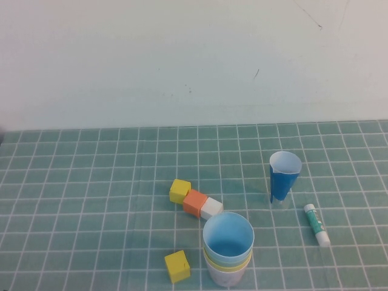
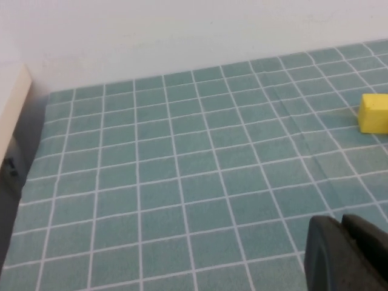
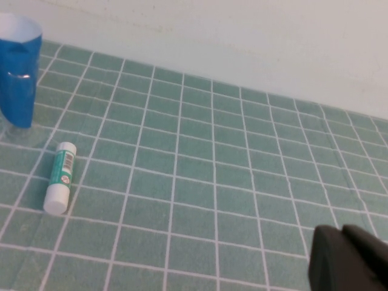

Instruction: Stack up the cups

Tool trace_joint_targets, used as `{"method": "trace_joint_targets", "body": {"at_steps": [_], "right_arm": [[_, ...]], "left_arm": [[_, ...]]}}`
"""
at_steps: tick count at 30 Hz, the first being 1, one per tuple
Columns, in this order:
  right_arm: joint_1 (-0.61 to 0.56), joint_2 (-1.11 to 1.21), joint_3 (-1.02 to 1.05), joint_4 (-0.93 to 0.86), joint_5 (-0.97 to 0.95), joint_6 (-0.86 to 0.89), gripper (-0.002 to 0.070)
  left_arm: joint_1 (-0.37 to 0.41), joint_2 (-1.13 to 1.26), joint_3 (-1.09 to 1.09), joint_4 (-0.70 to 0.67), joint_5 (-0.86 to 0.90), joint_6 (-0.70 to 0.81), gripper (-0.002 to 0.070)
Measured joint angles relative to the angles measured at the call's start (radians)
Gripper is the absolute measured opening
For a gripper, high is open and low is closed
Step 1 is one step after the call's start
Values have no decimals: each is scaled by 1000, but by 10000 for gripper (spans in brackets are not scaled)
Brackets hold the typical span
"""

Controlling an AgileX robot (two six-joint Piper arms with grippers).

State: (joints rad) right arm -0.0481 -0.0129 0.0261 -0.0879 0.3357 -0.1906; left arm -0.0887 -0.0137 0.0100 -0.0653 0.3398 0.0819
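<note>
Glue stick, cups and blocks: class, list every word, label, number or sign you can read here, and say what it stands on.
No text here can be read.
Glue stick: its green label carries dark print, too small and blurred to read.
Dark blue cone cup: no print visible.
Stacked cups: plain.
Coloured blocks: plain faces.
Left hand and right hand, both shut and parked over bare mat: no markings visible.

You are looking down from a raised camera at the green tiled mat [image 1: 91,200]; both low wrist cameras are skimming that same mat, facing the white wall [image 1: 182,60].
</note>
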Motion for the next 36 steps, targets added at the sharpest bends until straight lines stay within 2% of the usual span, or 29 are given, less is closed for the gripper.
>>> {"method": "trace_joint_targets", "body": {"at_steps": [10, 36], "right_arm": [[0, 0, 0, 0, 0, 0, -2], [0, 0, 0, -2, 0, 0, -2]], "left_arm": [[85, 0, 0, -2, -6, 9, -2], [90, 0, 0, 39, -12, 9, -2]]}}
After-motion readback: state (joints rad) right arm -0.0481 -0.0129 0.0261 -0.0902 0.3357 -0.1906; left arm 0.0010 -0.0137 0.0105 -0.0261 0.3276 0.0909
